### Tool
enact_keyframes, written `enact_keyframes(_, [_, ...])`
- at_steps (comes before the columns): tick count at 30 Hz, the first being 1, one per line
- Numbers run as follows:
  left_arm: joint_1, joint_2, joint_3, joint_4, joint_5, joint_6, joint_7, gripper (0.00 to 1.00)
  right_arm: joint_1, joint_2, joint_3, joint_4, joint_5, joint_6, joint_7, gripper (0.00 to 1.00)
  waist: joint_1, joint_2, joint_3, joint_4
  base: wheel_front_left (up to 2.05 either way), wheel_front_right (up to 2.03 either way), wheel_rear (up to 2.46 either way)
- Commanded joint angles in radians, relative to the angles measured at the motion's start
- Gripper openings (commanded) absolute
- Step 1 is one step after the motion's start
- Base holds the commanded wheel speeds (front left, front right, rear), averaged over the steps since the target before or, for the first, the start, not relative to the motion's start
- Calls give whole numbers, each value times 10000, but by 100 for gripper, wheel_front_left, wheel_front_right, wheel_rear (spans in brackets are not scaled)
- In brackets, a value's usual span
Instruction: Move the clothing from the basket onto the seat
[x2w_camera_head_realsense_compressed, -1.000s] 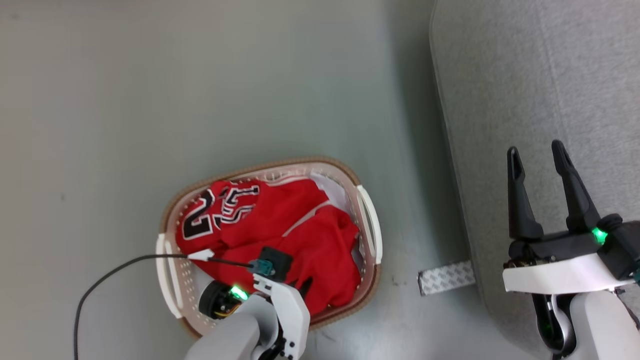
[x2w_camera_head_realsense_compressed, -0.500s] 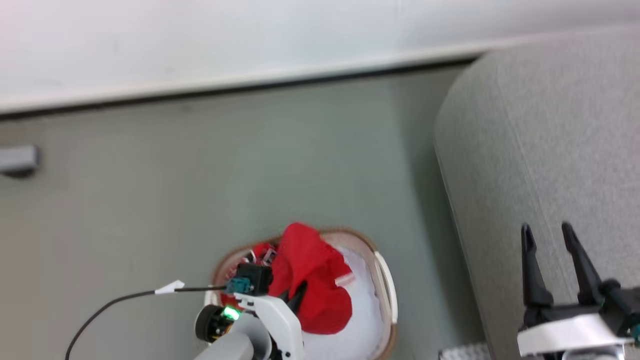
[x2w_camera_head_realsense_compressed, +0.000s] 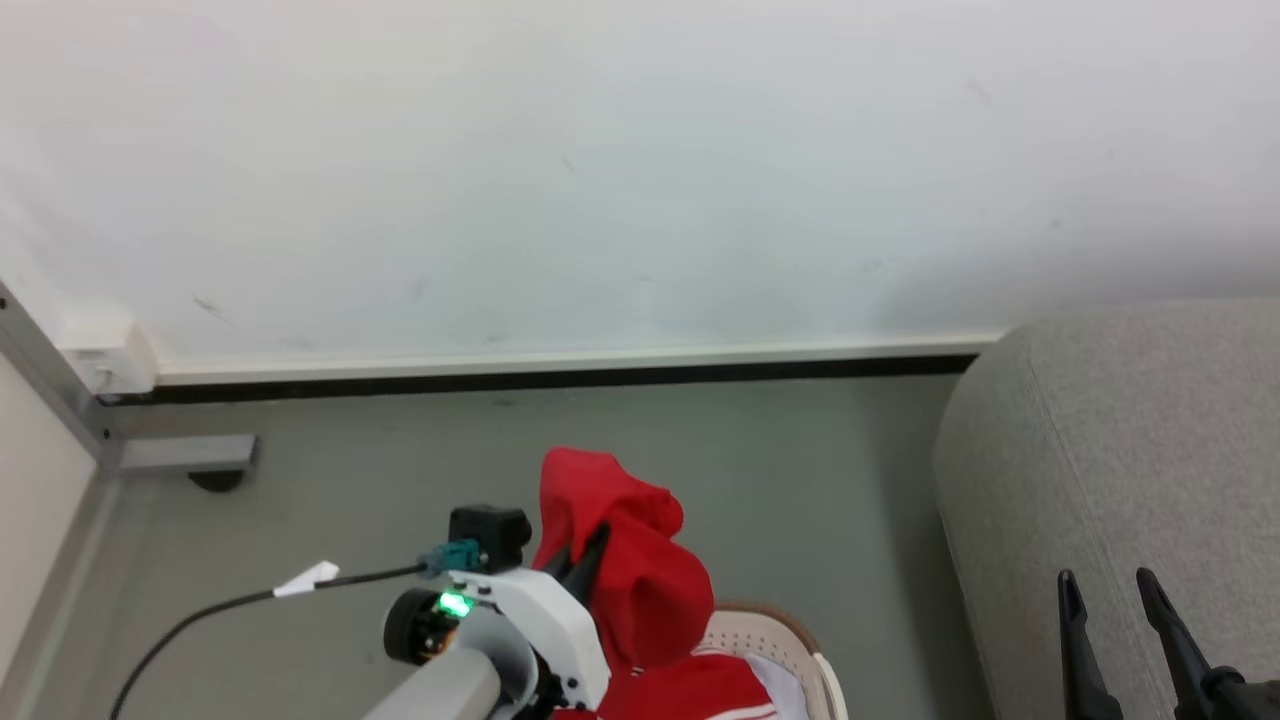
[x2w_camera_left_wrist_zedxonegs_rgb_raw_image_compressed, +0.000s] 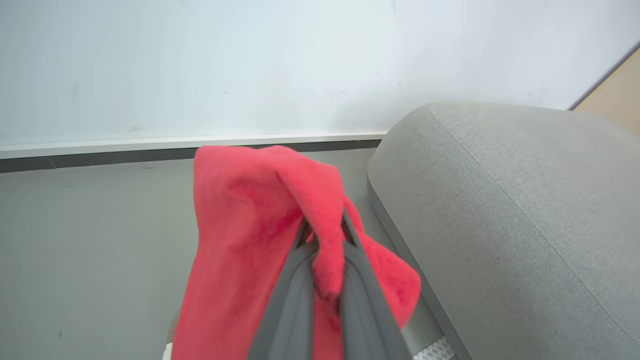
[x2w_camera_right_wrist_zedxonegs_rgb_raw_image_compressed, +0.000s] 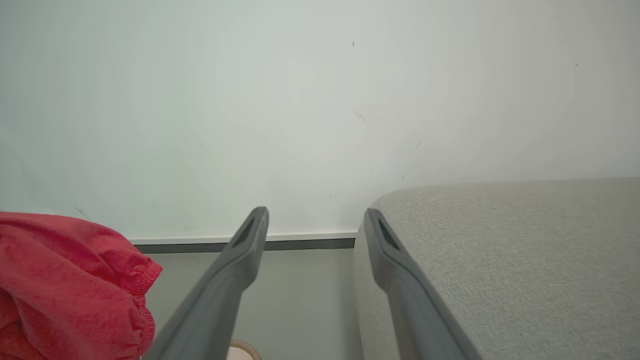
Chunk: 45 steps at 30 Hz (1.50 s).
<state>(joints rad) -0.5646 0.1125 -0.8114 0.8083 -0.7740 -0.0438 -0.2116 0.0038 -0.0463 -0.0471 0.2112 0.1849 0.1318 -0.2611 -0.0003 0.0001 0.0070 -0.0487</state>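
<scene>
Basket (x2w_camera_head_realsense_compressed: 745, 632) is mostly cut off by the bottom of the head view, and the clothing (x2w_camera_head_realsense_compressed: 640, 570) plus the left arm (x2w_camera_head_realsense_compressed: 545, 625) cover the rest, so only a bit of rim and handle peeks out. The left gripper (x2w_camera_head_realsense_compressed: 580, 558) has its tips buried in red fabric. The right gripper (x2w_camera_head_realsense_compressed: 1105, 578) is chopped at the bottom edge, the sofa (x2w_camera_head_realsense_compressed: 1120, 450) at the right.

A plain white wall (x2w_camera_head_realsense_compressed: 640, 170) with a few faint scuffs fills the upper part of the head view. Along its foot runs a pale skirting strip (x2w_camera_head_realsense_compressed: 560, 358) with a black band (x2w_camera_head_realsense_compressed: 540, 380) just beneath, meeting a grey-green floor (x2w_camera_head_realsense_compressed: 800, 470). At the left corner sits a small white box (x2w_camera_head_realsense_compressed: 105, 360), beside a slanting grey frame (x2w_camera_head_realsense_compressed: 50, 390) and a beige panel (x2w_camera_head_realsense_compressed: 30, 520). A flat grey bracket (x2w_camera_head_realsense_compressed: 185, 453) lies near them, a dark rounded piece (x2w_camera_head_realsense_compressed: 215, 481) under its end. The left wrist view catches a pale textured strip (x2w_camera_left_wrist_zedxonegs_rgb_raw_image_compressed: 434, 350) on the floor
</scene>
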Motion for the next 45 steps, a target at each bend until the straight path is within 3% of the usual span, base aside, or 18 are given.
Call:
enact_keyframes(1, [73, 266, 112, -454, -61, 200, 48, 0, 246, -34, -54, -46, -35, -21, -18, 100, 3, -1, -478, 356, 0, 0, 0])
enact_keyframes(12, [193, 1553, 507, -3703, -17, 1415, 894, 0, 935, -90, 328, -524, -382, -21, -18, 100, 3, -1, -1179, 501, 0, 0, 0])
enact_keyframes(19, [260, 1961, 571, -5377, 87, 2031, 1399, 0, 723, -584, 1417, -1094, -544, -21, -18, 100, 3, -1, -1206, 568, 0, 0, 0])
enact_keyframes(25, [345, 1929, 446, -6148, 129, 2279, 1604, 0, 184, -1146, 2935, -1271, -306, -21, 137, 100, 3, -1, -1158, 672, 0, 0, 0])
enact_keyframes(32, [311, 1715, 147, -6618, 219, 2362, 1804, 0, -1475, -1626, 5121, -787, 97, -21, 639, 100, 3, -1, -1071, 743, 0, 0, 0])
enact_keyframes(38, [246, 1565, -62, -6734, 247, 2296, 1912, 0, -3039, -1344, 6453, 409, 266, -21, 778, 100, 3, -1, -986, 768, 0, 0, 0])
enact_keyframes(45, [193, 1296, -359, -6703, 136, 2099, 2021, 0, -4422, -607, 6823, 2448, 262, -21, 646, 100, 3, -1, -887, 905, 0, 0, 0])
